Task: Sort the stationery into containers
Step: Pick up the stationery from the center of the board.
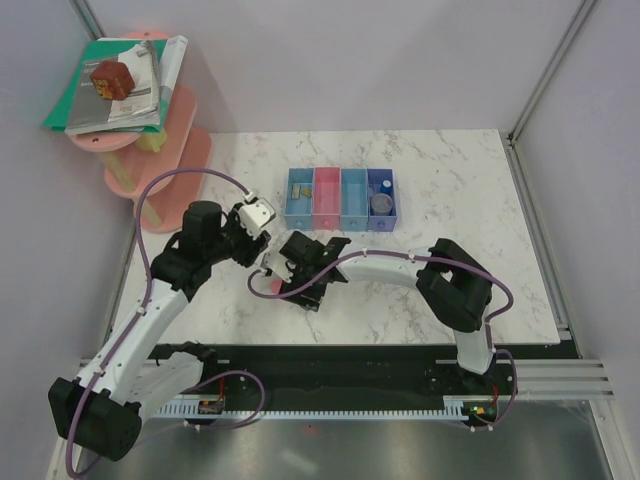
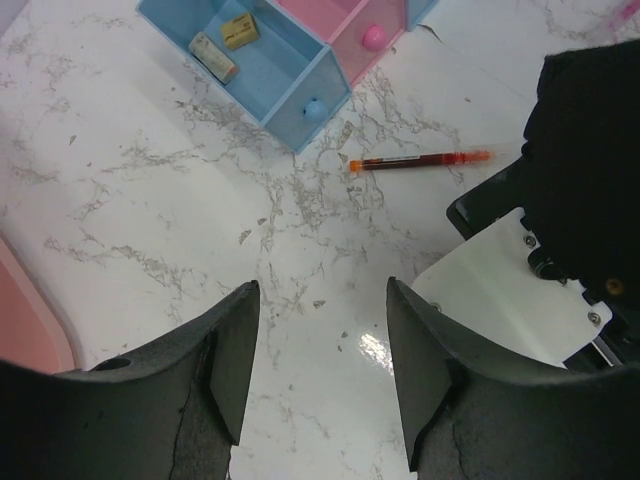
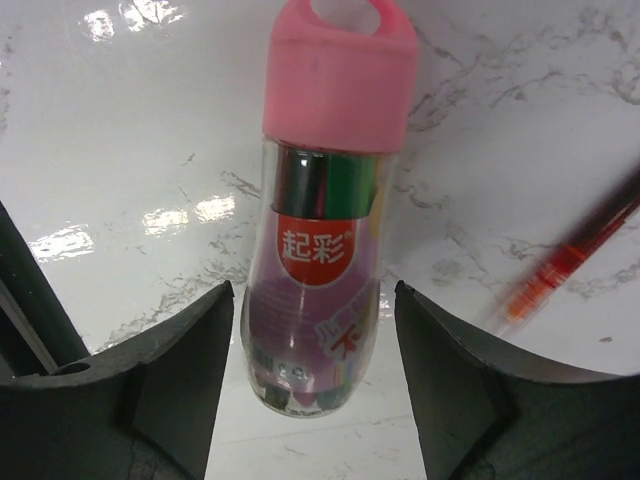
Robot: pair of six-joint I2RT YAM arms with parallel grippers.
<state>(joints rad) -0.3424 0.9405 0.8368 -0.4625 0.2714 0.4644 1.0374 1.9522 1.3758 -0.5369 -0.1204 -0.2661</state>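
The pink-capped dark tube [image 3: 325,230] lies on the marble, cap pointing away, between the fingers of my right gripper [image 3: 312,295]. That gripper is open and its jaws stand apart from the tube's sides. In the top view the right gripper [image 1: 283,272] hangs over the tube's pink cap [image 1: 264,289]. The thin red pen [image 3: 570,262] lies just right of the tube and also shows in the left wrist view [image 2: 420,160]. My left gripper [image 2: 322,290] is open and empty above bare marble. The containers [image 1: 340,198] stand further back. Tan blocks [image 2: 225,45] lie in the left light blue tray. The grey cylinder [image 1: 381,203] sits in the darker blue tray.
A tiered pink round shelf [image 1: 160,150] stands at the back left with stacked books [image 1: 115,95] and a brown block [image 1: 112,78] on top. The two grippers are close together left of centre. Enclosure walls and a metal post [image 1: 545,75] bound the table.
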